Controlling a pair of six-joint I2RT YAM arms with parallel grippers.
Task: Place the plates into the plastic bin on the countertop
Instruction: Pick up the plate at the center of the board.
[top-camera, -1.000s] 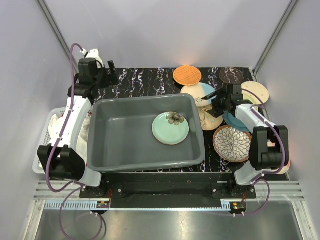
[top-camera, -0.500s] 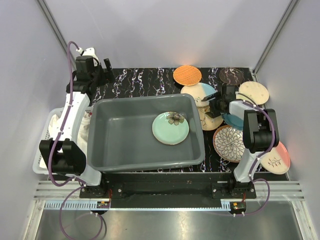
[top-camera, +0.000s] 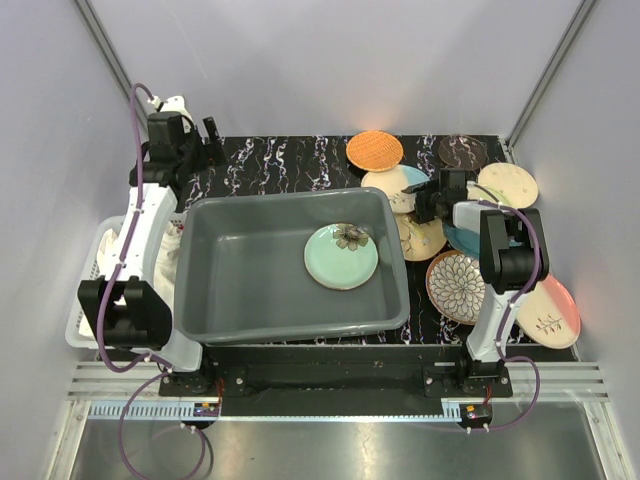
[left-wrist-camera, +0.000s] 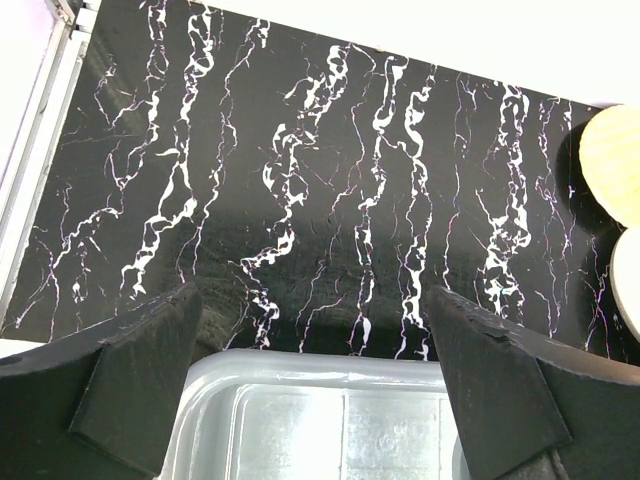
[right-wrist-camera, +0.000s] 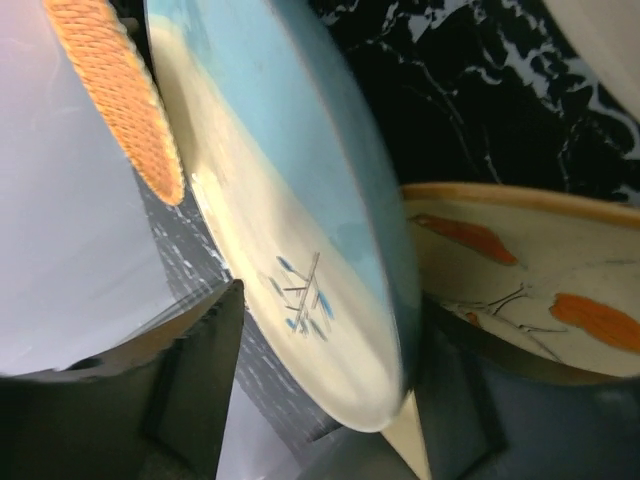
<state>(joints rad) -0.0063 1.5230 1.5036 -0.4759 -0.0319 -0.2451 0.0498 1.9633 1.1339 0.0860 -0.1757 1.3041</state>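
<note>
Having crept closer, the right pincer (right-wrist-camera: 325, 340) stands parted, straddling the rim of the cream-and-blue plate (right-wrist-camera: 290, 200).

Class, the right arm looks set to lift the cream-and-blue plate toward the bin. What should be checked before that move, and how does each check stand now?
1. The right claw straddles the rim of the cream-and-blue plate: ok.
2. Grip closed firmly on it: not ok; a gap shows beside one finger.
3. Plate free of the leaf-sprig plate next to it: cannot tell.
4. Room in the plastic bin: ok; only the mint flower plate lies inside.
5. The left claw out of the way: ok; open, empty, over the countertop beyond the bin.
</note>
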